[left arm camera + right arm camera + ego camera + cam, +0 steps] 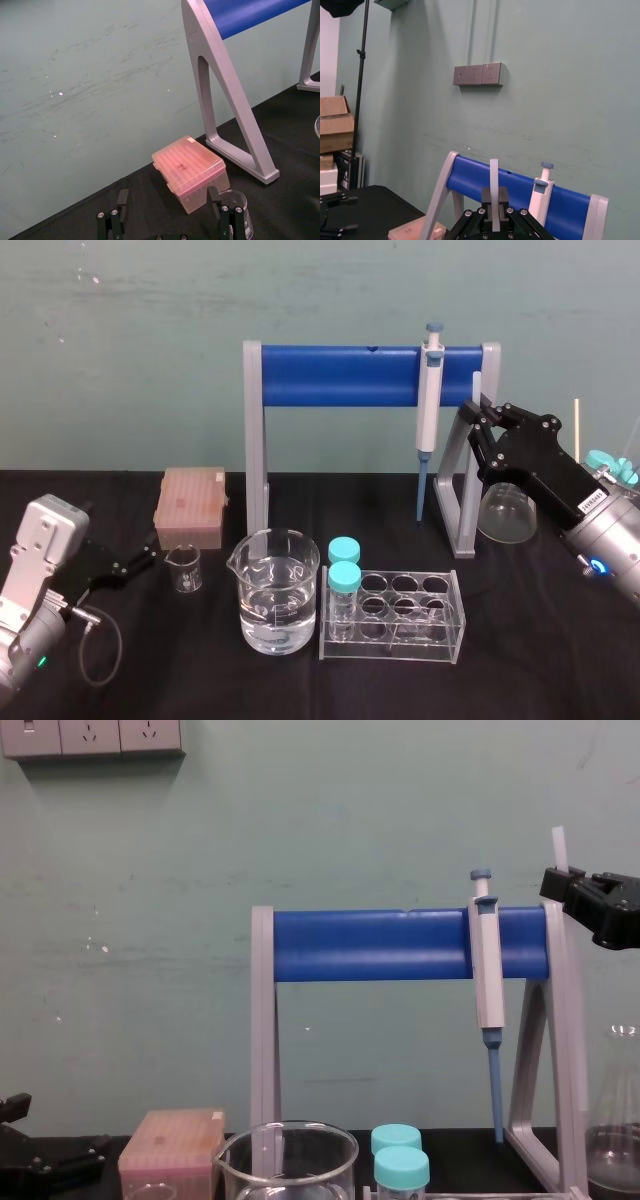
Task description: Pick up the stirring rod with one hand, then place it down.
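By the rack's right post [490,365], right claw [478,410] pinches the stirring rod [476,383] upright; left claw [150,557] open.

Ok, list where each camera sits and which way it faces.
Head: high on the robot, looking down at the table; left gripper low left, right gripper raised right, shut on the stirring rod.
Chest: lower, looking level at the rack; right gripper at the right edge.
Left wrist: low, facing the tip box, between its own open fingers.
Right wrist: raised, facing the wall, the rod upright in its jaws.
Head and chest share the pipette.
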{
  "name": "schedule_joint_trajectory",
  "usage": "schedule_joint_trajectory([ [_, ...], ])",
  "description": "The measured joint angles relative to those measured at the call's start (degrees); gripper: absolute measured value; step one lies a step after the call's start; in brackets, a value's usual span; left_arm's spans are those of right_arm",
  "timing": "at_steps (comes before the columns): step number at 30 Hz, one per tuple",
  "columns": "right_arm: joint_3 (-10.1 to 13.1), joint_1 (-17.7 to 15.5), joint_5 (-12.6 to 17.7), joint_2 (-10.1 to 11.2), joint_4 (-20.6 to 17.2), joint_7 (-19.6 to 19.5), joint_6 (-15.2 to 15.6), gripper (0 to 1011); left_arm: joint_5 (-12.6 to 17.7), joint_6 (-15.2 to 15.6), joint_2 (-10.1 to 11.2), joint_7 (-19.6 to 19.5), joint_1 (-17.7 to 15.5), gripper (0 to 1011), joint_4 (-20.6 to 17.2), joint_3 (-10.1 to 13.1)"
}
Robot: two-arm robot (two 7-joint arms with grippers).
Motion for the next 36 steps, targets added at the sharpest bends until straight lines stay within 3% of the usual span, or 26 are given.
schedule_joint_trajectory([
  [10, -0.1, 0.2, 0.0, 0.0, 0.3, 0.1, -0.1, 70, 0.0, 0.0, 0.0, 0.0, 0.0, 1000, 0.0, 0.0],
  [14, -0.2, 0.2, 1.7, 0.0, 0.3, 1.8, 0.1, 70, 0.0, 0.0, 0.0, 0.0, 0.0, 1000, 0.0, 0.0],
  [17, -0.7, 0.0, 8.3, 0.4, 0.7, 8.2, 0.9, 69, 0.0, 0.0, 0.0, 0.0, 0.0, 1000, 0.0, 0.0],
  [21, -1.8, -0.2, 14.2, 0.8, 1.4, 15.0, 1.5, 70, 0.0, 0.0, 0.0, 0.0, 0.0, 1000, 0.0, 0.0],
  [23, -2.4, -0.3, 15.8, 1.1, 1.9, 17.1, 1.7, 70, 0.0, 0.0, 0.0, 0.0, 0.0, 1000, 0.0, 0.0],
  [28, -4.0, -0.1, 16.2, 1.7, 3.5, 19.0, 1.2, 70, 0.0, 0.0, 0.0, 0.0, 0.0, 1000, 0.0, 0.0],
  [36, -6.8, 1.6, 13.1, 2.3, 6.9, 19.3, -1.9, 70, 0.0, 0.0, 0.0, 0.0, 0.0, 1000, 0.0, 0.0],
])
